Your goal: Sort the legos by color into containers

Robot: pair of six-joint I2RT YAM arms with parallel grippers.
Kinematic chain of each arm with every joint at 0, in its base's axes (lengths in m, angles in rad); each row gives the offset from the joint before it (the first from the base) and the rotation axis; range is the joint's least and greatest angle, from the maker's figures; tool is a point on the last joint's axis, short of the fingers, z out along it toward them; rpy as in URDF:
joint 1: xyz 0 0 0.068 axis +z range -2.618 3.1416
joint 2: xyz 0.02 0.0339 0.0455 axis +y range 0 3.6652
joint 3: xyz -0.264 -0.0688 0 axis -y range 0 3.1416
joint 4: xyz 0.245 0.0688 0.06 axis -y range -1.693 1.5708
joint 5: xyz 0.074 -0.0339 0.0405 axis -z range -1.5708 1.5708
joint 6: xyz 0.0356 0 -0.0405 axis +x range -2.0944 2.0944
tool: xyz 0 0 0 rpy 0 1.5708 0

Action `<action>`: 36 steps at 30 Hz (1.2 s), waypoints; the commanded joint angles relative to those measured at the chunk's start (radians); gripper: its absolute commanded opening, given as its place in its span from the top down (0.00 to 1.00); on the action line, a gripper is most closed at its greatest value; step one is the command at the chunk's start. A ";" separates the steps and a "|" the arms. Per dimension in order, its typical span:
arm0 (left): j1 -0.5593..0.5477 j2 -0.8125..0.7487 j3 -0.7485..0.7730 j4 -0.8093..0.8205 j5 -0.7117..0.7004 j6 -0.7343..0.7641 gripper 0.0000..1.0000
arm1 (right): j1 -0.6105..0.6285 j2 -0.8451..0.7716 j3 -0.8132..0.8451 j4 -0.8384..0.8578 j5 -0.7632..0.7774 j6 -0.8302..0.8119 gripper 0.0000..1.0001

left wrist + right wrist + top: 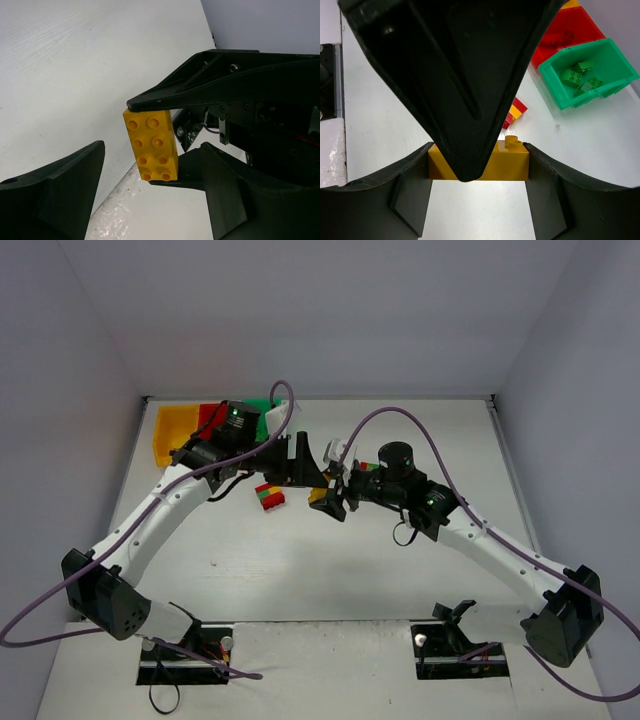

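My right gripper (pixel 479 166) is shut on a yellow lego (pixel 510 162), which it grips by its two ends and holds above the table. From the left wrist, that same yellow lego (pixel 151 145) hangs studs-forward between the right gripper's black fingers. My left gripper (pixel 150 200) stands open just in front of the brick without touching it. In the top view both grippers meet mid-table, left gripper (pixel 322 472) and right gripper (pixel 336 500). The containers sit at the back left: yellow (pixel 172 430), red (pixel 209 416), green (pixel 262 406). The green bin (pixel 555 82) holds several green bricks.
A red, green and yellow clump of bricks (pixel 269 496) lies on the table just left of the grippers, and shows as a red and yellow clump (pixel 515 112) from the right wrist. The left arm's forearm reaches across in front of the bins.
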 commanded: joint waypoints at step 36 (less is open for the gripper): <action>0.295 0.095 0.119 -0.171 -0.425 0.279 0.98 | -0.012 0.002 0.016 0.048 0.457 0.198 0.00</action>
